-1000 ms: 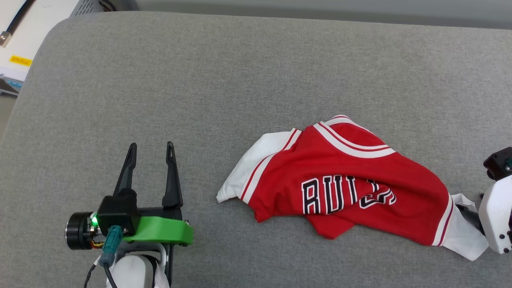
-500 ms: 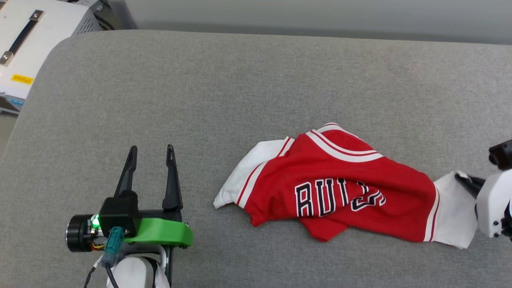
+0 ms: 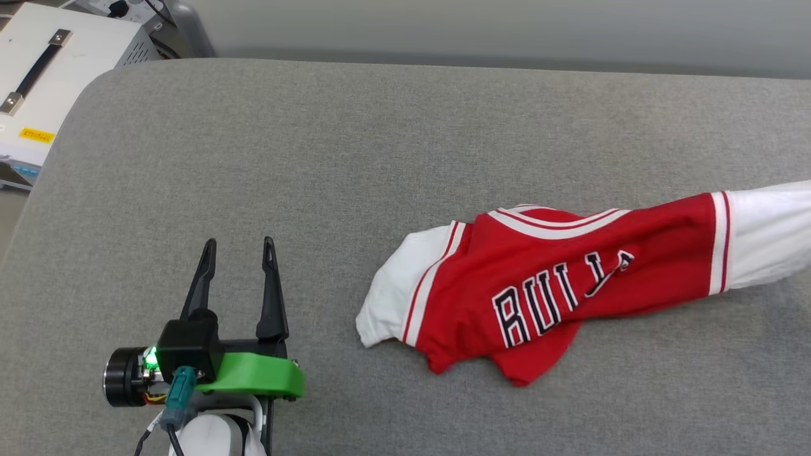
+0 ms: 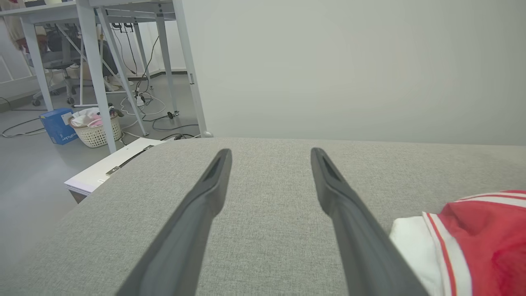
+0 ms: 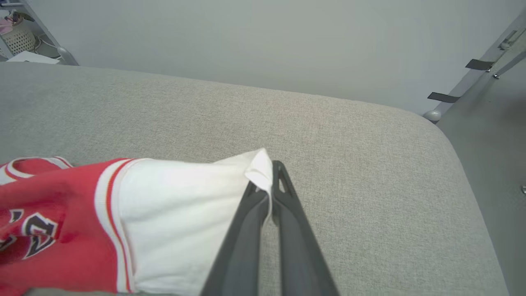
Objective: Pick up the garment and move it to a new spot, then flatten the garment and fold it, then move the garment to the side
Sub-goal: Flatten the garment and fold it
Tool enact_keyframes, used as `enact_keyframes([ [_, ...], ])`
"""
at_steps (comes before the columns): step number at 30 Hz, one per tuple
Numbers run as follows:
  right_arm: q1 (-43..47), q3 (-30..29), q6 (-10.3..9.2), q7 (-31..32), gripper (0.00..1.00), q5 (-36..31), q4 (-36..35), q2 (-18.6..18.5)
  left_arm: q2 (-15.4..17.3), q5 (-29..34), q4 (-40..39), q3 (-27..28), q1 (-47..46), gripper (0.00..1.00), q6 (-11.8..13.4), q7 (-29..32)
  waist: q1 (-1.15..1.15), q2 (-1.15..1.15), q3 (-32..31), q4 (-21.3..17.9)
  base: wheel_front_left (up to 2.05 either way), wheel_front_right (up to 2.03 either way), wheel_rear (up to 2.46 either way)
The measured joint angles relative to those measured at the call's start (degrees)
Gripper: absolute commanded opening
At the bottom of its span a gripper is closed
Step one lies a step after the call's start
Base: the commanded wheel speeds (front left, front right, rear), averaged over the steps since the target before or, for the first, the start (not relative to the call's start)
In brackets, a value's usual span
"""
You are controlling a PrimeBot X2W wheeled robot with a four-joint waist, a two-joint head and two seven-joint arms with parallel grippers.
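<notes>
The garment (image 3: 557, 278), a red jersey with white sleeves, striped trim and black lettering, lies stretched across the right half of the grey cushion (image 3: 355, 158). Its right white sleeve (image 3: 770, 237) is lifted and pulled toward the right edge of the head view. In the right wrist view my right gripper (image 5: 269, 174) is shut on that white sleeve (image 5: 181, 213), with the cloth pinched between its fingers above the cushion. My left gripper (image 3: 239, 247) stands open over bare cushion, well left of the jersey's other white sleeve (image 3: 396, 291). The left wrist view has the garment (image 4: 472, 242) at its lower right.
A white case with a black handle (image 3: 44, 69) sits off the cushion's far left corner. The left wrist view has table legs (image 4: 96, 74), a basket (image 4: 96, 131), a blue box (image 4: 57, 125) and cables on the floor. The cushion's rounded right corner (image 5: 444, 127) drops to the floor.
My right gripper has shut on the white sleeve and lifted it up and to the right, stretching the garment. The head camera tilted slightly. The left gripper stayed put.
</notes>
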Motion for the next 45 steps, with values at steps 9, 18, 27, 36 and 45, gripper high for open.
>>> enact_keyframes([
  [9, 6.19, -6.19, 0.00, 2.76, 0.00, -0.10, 11.48, 1.98, 0.00, -0.03, 0.03, -0.49, -0.13, 1.00, 0.01, 0.00, 0.00, 0.00, 1.94, 1.28, 0.00, 0.00, 0.00],
  [18, 7.91, -6.25, 0.02, 5.68, 0.00, -0.04, 22.53, 5.84, 0.00, -0.04, 0.53, -0.49, -0.40, 1.00, 0.03, 0.00, 0.00, 0.00, 2.20, 2.17, 0.00, 0.00, 0.00],
  [27, 5.92, -6.90, 0.01, -8.64, 1.00, -5.54, 21.87, 6.81, 0.01, 0.92, 0.91, 0.90, -0.38, 1.00, -1.12, 0.00, 0.00, 0.00, -0.53, 1.17, 0.00, 0.00, 0.00],
  [36, 5.68, -10.61, 0.01, -16.57, 1.00, -17.30, 10.95, 12.27, 1.31, 1.24, 1.25, 2.64, -2.77, 1.00, -5.16, 0.00, 0.00, 0.00, -3.02, -0.53, 0.00, 0.00, 0.00],
  [45, 11.90, -16.99, 0.01, -16.16, 1.00, -28.71, -9.06, 24.16, 6.82, 0.52, 6.25, -0.14, -12.54, 1.00, -9.50, 0.01, 0.00, 0.00, -3.47, -1.34, 0.00, 0.00, 0.00],
])
